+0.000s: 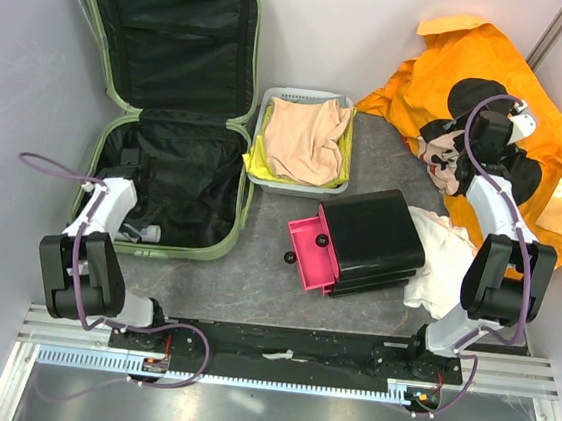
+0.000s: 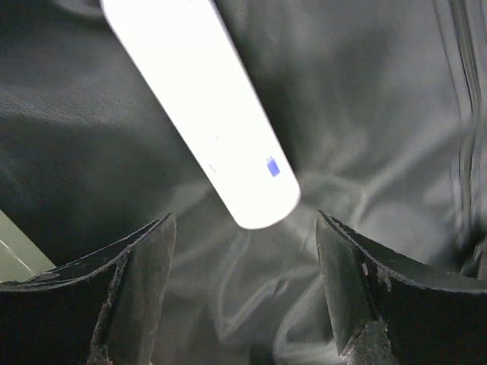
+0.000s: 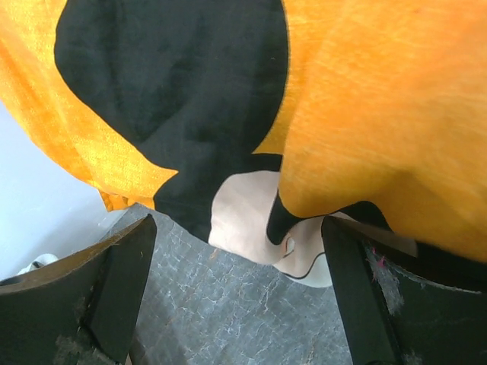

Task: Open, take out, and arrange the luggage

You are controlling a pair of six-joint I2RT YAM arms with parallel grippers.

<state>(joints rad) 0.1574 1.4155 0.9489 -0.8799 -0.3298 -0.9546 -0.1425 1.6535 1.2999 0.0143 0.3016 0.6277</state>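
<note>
The green suitcase (image 1: pixel 172 53) lies open at the bench's far left corner with a white tube (image 2: pixel 205 114) on its black lining. A basket (image 1: pixel 296 185) holds peach cloth (image 1: pixel 304 138). The left arm (image 1: pixel 110 208) dips into the suitcase, jaws wide, with the tube just ahead. The right arm (image 1: pixel 492 208) stretches toward the far right corner, jaws wide over orange cloth (image 3: pixel 380 99).

The top camera looks down from above the near edge over the whole grey table (image 1: pixel 262 294). The left wrist camera sits very close over the black fabric lining (image 2: pixel 91 137) of the open pale green hard-shell suitcase (image 1: pixel 231 130) at the left. The right wrist camera sits close over the orange cartoon-print cloth (image 3: pixel 396 99) at the far right. The top view shows both too.
</note>
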